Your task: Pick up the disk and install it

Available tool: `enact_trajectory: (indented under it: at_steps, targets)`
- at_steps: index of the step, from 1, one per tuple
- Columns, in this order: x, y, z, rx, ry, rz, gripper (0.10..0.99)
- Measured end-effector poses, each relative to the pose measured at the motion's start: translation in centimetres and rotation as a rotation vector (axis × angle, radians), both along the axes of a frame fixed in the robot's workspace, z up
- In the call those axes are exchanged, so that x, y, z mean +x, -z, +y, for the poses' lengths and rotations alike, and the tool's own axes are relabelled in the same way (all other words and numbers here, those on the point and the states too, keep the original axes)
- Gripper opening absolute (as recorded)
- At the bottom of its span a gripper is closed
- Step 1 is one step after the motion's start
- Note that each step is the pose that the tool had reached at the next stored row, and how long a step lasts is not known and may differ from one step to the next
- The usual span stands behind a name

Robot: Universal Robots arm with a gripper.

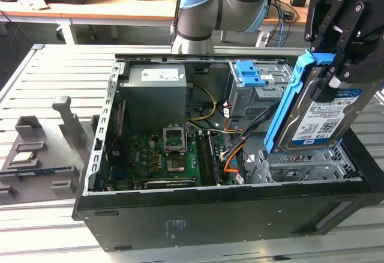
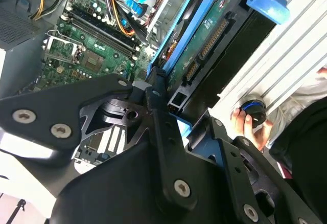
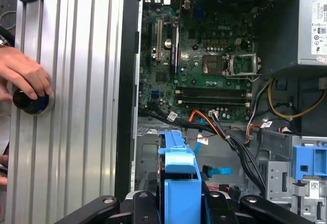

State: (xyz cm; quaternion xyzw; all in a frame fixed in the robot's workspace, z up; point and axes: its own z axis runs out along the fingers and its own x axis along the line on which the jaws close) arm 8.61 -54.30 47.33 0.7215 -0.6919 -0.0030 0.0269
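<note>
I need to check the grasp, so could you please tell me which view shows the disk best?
The exterior view: the disk hangs tilted above the open computer case, label and blue bracket visible, clamped by the end effector. The second wrist view shows its underside; the first wrist view shows its bracket edge-on.

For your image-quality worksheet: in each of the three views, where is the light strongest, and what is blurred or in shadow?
Exterior view: even daylight, the disk in the claw well lit, the case front dark. Second wrist view: the slatted table washes out to white, and the claw's near black links are soft. First wrist view: the table glares pale, the motherboard is sharp, a hand at the edge.
</note>
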Motion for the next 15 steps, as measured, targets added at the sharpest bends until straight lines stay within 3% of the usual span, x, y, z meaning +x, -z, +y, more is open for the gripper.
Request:
enact_trajectory:
  at_steps: [9, 15]
  targets:
    - [1.08, 2.03, 0.62, 0.0, 0.0, 0.0, 0.365]
    - [1.19, 2.12, 0.63, 0.0, 0.0, 0.0, 0.365]
